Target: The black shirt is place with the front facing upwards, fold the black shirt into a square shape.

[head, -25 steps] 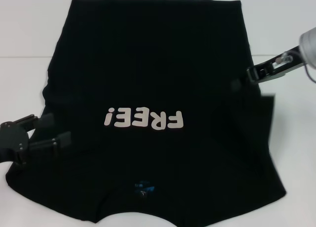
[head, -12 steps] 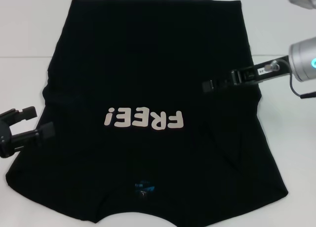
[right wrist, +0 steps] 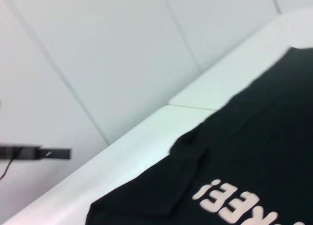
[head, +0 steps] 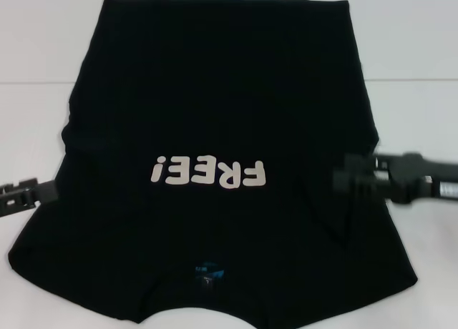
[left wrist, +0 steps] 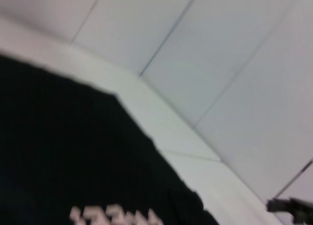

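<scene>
The black shirt (head: 215, 93) lies flat on the white table (head: 422, 71), front up, both sleeves turned in over the body. Its off-white "FREE!" lettering (head: 207, 173) reads upside down, and the blue neck label (head: 207, 272) sits near the front edge. My left gripper (head: 44, 191) is raised at the shirt's left edge, open and holding nothing. My right gripper (head: 347, 172) hovers over the shirt's right side, open with no cloth in it. The left wrist view shows the shirt (left wrist: 63, 151), and the right wrist view shows its folded sleeve (right wrist: 188, 154).
Bare white table surrounds the shirt on the left (head: 36, 93), the right and the far side. White wall panels (left wrist: 220, 49) stand behind the table. The far arm shows small in each wrist view: my right gripper (left wrist: 291, 205) and my left gripper (right wrist: 34, 152).
The right sleeve now lies folded onto the body. My right gripper let go and moved nearer along the right side. My left gripper drew back left to the shirt's edge.
</scene>
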Robot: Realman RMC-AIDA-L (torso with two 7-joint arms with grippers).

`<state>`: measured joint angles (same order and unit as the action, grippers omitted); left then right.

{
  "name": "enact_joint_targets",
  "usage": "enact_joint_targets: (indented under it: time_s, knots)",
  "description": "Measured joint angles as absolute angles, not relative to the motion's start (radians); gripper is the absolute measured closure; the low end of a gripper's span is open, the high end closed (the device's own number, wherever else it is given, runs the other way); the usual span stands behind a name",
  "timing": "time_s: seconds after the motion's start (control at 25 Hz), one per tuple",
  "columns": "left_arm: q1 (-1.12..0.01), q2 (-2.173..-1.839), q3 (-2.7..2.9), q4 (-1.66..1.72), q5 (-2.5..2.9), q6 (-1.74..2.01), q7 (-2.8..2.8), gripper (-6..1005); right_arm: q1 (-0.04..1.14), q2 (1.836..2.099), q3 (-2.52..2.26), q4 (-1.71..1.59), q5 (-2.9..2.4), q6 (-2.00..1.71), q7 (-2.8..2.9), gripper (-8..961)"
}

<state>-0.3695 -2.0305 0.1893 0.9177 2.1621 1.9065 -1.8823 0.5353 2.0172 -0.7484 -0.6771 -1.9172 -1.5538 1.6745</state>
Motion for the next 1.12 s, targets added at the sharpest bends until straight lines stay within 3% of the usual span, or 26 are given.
enact_joint_targets:
  time_s: [0.32,0.36,0.52,1.12]
  knots:
    - [-0.384,-1.986,0.159,0.963,2.370,1.904,-2.186,146,0.442,2.078,-0.755,-0.584,-1.919,-1.563,1.310,242]
    - [-0.393,-1.979,0.149,0.963,2.417,1.892,-2.225,146,0.440,2.082,-0.757,-0.574,-1.924,-1.554,1.282,202]
    - [-0.414,-1.974,0.148,0.943,2.501,1.838,-2.312,146,0.447,2.084,-0.760,-0.527,-1.935,-1.537,1.205,44]
    - [-0.449,-1.963,0.168,0.862,2.622,1.654,-2.478,149,0.459,2.086,-0.762,-0.515,-1.958,-1.516,1.201,22]
